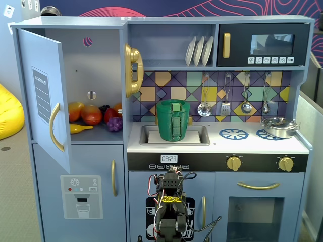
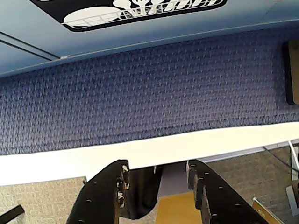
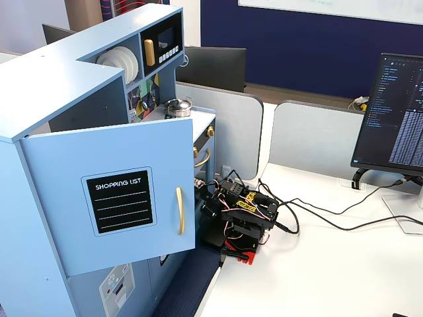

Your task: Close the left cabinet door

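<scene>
The door [image 1: 50,98] stands wide open at the upper left of the toy kitchen in a fixed view, hinged on its left edge and swung out toward the camera, so only its outer face shows at a slant. Its gold handle [image 1: 55,127] curves down the free edge. In another fixed view the door [image 3: 112,205] faces the camera squarely — the black "SHOPPING LIST" panel [image 3: 119,200] sits mid-face and the handle [image 3: 179,210] runs upright near the right edge.

Behind it the open compartment holds toy fruit [image 1: 93,116]: red, orange and yellow pieces, purple grapes and a banana, all on the shelf floor. Below is the lower door with the dispenser panel [image 1: 81,196], shut.

The arm [image 1: 169,206] is folded low in front of the dishwasher door below the sink, well apart from the door, with wires looped around it. In the side-on fixed view it sits on the white table [image 3: 317,271] beside the kitchen, the arm [image 3: 241,214] compact on its base.

The wrist view shows the gripper [image 2: 156,184] with its two black fingers [image 2: 110,193] parted and nothing between them, over the table edge, blue carpet [image 2: 149,98] beyond.

A green pot [image 1: 173,120] sits in the sink; a steel pan [image 1: 279,126] sits on the right burner.
</scene>
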Tool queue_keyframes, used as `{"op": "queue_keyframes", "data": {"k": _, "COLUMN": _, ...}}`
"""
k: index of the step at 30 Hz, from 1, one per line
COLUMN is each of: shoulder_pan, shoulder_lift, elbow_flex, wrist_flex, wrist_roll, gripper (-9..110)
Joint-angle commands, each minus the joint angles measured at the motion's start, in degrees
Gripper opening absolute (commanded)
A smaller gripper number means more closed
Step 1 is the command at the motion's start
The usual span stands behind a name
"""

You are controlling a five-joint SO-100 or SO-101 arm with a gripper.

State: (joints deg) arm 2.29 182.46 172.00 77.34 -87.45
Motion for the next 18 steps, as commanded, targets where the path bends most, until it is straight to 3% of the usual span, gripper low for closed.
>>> {"op": "queue_keyframes", "data": {"k": 1, "shoulder_pan": 2.29, "shoulder_lift": -0.26, "elbow_flex": -0.26, "wrist_flex": 10.46, "wrist_roll": 0.7, "gripper": 0}}
{"op": "queue_keyframes", "data": {"k": 12, "shoulder_pan": -0.18, "shoulder_lift": -0.26, "elbow_flex": -0.26, "wrist_flex": 10.46, "wrist_roll": -1.85, "gripper": 0}}
{"op": "queue_keyframes", "data": {"k": 15, "shoulder_pan": -10.37, "shoulder_lift": -0.53, "elbow_flex": -1.41, "wrist_flex": 6.77, "wrist_roll": -3.96, "gripper": 0}}
{"op": "queue_keyframes", "data": {"k": 18, "shoulder_pan": -28.39, "shoulder_lift": -0.53, "elbow_flex": -5.27, "wrist_flex": -1.58, "wrist_roll": -4.13, "gripper": 0}}
